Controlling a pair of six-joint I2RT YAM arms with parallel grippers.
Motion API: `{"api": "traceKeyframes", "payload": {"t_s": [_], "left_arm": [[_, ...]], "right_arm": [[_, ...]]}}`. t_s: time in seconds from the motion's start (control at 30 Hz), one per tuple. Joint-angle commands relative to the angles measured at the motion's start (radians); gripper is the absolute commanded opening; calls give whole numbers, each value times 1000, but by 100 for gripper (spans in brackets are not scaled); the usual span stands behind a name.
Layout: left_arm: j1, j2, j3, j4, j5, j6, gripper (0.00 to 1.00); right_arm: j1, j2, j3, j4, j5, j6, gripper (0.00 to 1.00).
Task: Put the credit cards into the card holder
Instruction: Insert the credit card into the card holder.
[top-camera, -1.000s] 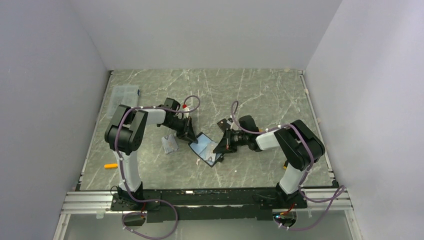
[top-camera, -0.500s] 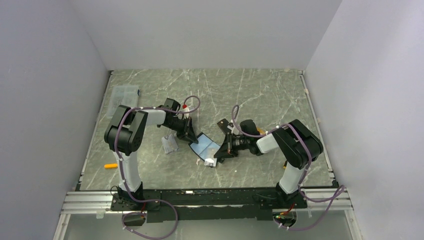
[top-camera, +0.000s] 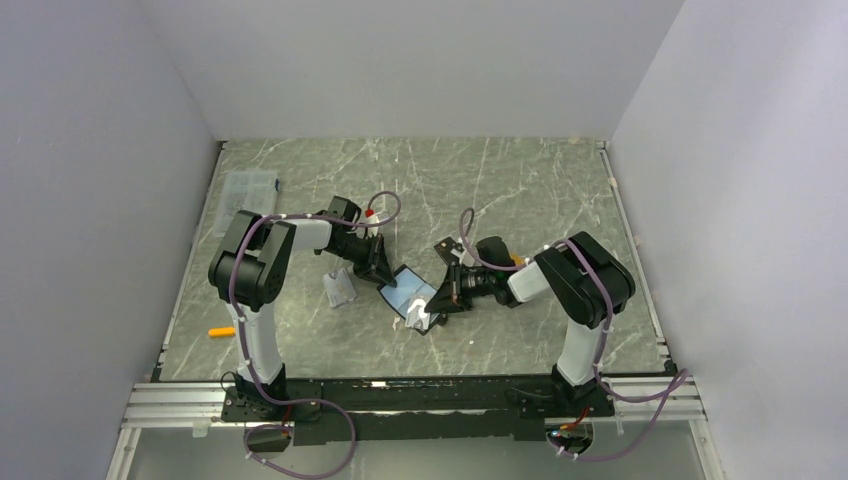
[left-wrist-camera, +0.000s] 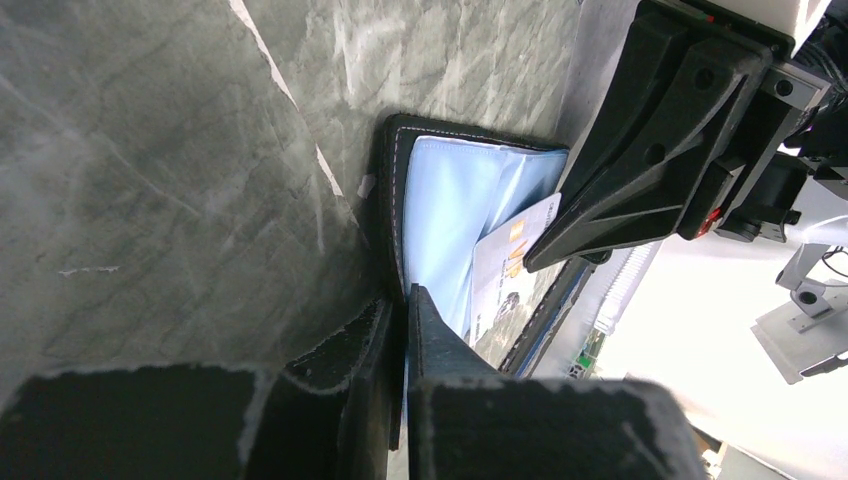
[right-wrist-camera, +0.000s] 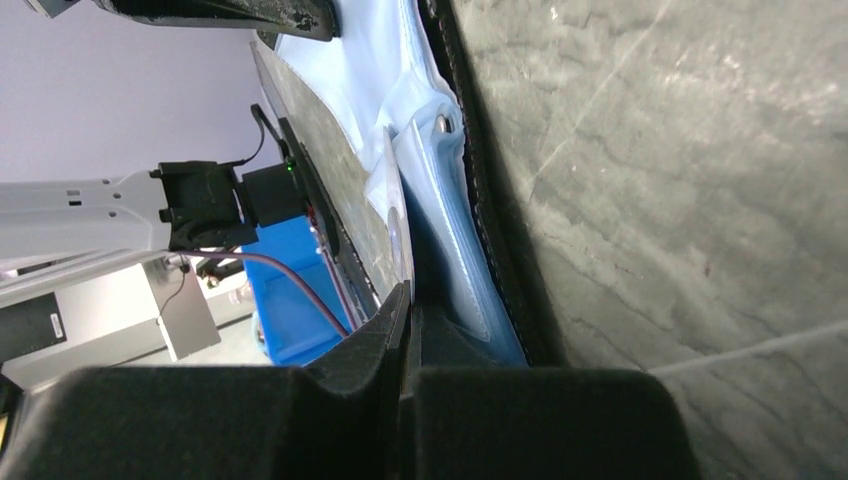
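1. Top view: black leather-like folding card holder (top-camera: 408, 292) lies open at the middle of the grey veined stone worktop (top-camera: 520, 190); pale walls shut in three sides.
2. Left wrist: left gripper (left-wrist-camera: 405, 305) clenched on card holder's black rim; limp thing, wants pinning. Thin pale orange-printed credit card (left-wrist-camera: 500, 280) partly over blue pocket.
3. Right wrist: right gripper (right-wrist-camera: 408, 300) nipped tight on credit card's edge; likely stiff, slick, light.

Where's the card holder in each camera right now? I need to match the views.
Top external: card holder open at the centre of the grey marble table.
Left wrist: card holder at centre, left fingers pinching its near edge.
Right wrist: card holder near centre, running top to bottom.
Shared: the marble table.
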Motion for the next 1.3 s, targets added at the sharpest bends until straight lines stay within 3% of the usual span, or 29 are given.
{"api": "traceKeyframes", "payload": {"t_s": [0.0, 0.97, 1.27], "left_arm": [[-7, -32, -6, -2, 23, 12, 12], [-54, -63, -62, 50, 87, -52, 13], [-59, -50, -62, 6, 96, -7, 14]], "right_arm": [[-5, 30, 28, 26, 61, -5, 0], [-24, -60, 38, -137, 295, -35, 0], [-23, -97, 46, -192, 330, -42, 0]]}}
